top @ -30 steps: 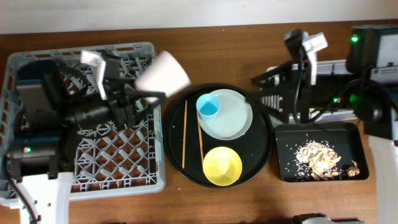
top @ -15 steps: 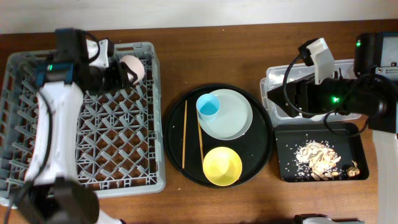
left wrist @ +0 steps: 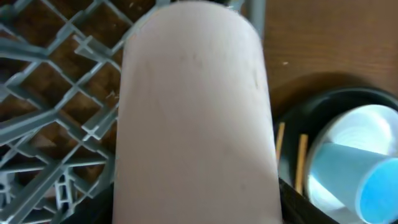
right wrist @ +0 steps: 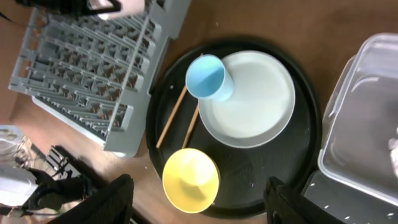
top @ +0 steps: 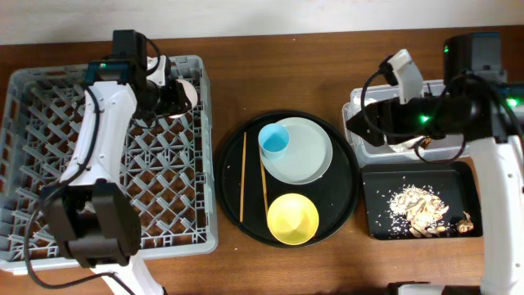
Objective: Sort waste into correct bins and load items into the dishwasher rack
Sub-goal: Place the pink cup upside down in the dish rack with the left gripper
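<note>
My left gripper [top: 173,97] is shut on the small pink cup [top: 187,93], holding it on its side over the back right corner of the grey dishwasher rack [top: 49,164]. The cup fills the left wrist view [left wrist: 196,112]. My right gripper [top: 354,129] is open and empty, above the left end of the clear tub [top: 364,97]. In the right wrist view its fingers [right wrist: 106,200] frame the yellow bowl [right wrist: 191,180]; the blue cup [right wrist: 208,78] stands on the pale plate [right wrist: 258,106], and two chopsticks [right wrist: 171,117] lie to their left.
The round black tray [top: 344,205] sits mid-table with plate, blue cup, bowl and chopsticks. The shallow black tray [top: 377,184] at front right holds rice and food flakes [top: 417,205]. Bare wooden table lies behind and between the rack and trays.
My left arm has swung toward the back and carried the pink cup from beside the rack's right edge to over its back right corner. My right gripper shifted slightly, still open.
</note>
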### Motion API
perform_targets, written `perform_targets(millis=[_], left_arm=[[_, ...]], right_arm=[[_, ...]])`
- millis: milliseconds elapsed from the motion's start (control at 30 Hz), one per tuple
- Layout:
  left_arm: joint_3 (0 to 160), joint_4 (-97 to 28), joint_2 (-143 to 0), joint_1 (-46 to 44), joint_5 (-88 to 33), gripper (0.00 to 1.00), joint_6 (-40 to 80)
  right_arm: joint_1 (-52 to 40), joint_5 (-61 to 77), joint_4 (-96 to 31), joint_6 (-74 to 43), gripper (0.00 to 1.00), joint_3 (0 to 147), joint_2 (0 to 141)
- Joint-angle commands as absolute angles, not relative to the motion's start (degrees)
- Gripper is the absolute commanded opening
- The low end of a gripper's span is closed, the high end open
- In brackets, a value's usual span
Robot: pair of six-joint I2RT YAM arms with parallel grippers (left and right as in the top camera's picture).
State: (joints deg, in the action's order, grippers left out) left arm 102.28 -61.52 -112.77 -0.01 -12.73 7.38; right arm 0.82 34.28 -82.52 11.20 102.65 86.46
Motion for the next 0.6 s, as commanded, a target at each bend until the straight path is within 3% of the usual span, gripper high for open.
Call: perform_targets(millis=[0,100,367,567], left_arm=[[102.9,-62.6,-113.7,0.1,-7.8,0.15,8.1],[104.5,-64.0,-113.4,0.1,-7.9,0.1,8.1],[115.6,-75.9,-113.4,0.1,-7.9,0.09,8.1],[114.3,-79.2,-113.6,0.1,-7.6,0.09,8.1]], right_arm=[[1.1,33.8,-82.3,13.3,0.67,100.7,88.1],[1.1,33.8,-82.1,13.3,0.67,100.7,88.9],[1.1,33.8,-82.0,13.3,0.67,100.6,88.9],[1.1,33.8,-82.0,13.3,0.67,100.6,88.9]])
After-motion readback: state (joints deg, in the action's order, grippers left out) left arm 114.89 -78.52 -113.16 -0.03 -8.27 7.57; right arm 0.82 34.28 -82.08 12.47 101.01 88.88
